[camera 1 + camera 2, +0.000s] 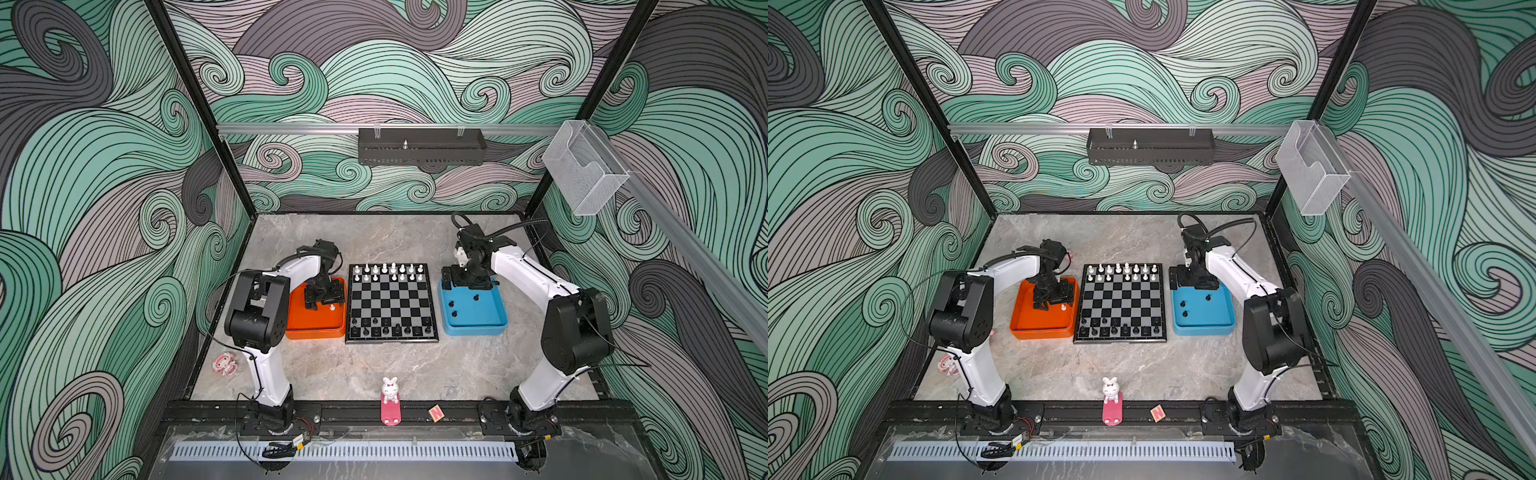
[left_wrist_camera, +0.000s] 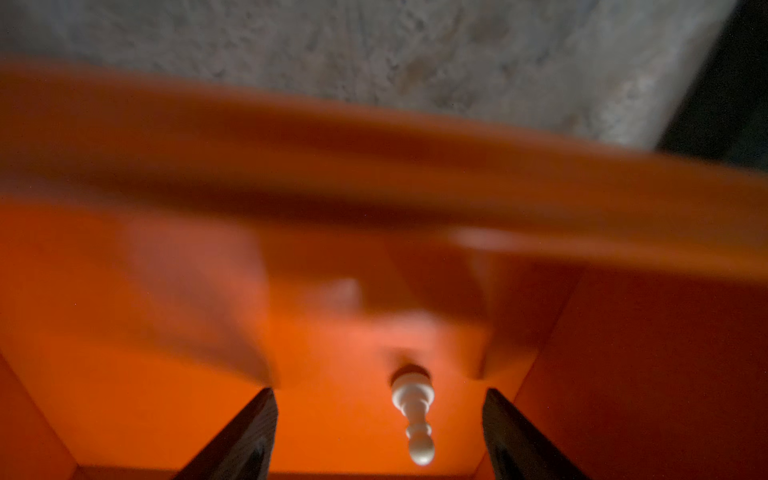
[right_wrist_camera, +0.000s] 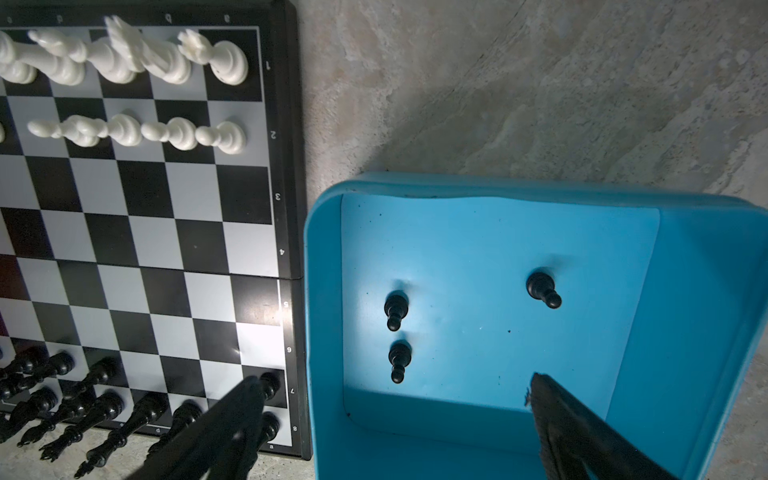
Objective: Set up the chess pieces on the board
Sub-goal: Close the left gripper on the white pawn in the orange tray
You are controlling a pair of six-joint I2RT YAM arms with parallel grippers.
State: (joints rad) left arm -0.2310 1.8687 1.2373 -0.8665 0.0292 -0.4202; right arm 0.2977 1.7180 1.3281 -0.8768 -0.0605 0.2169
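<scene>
Two trays flank the board (image 1: pixel 391 340) in both top views: one white pawn (image 1: pixel 332 308) stands in the orange tray (image 1: pixel 311 330) just by the left gripper (image 1: pixel 321 304); the right gripper (image 1: pixel 469 284) hovers over the blue tray (image 1: pixel 478 330). Left wrist view: the left gripper's fingers (image 2: pixel 249 428) stand apart either side of the white pawn, touching nothing. Right wrist view: the right gripper gapes wide and empty; three black pawns (image 3: pixel 396 309) stand in the blue tray.

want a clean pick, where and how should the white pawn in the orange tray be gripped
Grip the white pawn on its narrow stem just under the round head, and come straight down from above. It stands upright and alone on the floor of the orange tray, and its wide base would likely slip from the fingers. The left gripper straddles it, jaws open.
</scene>
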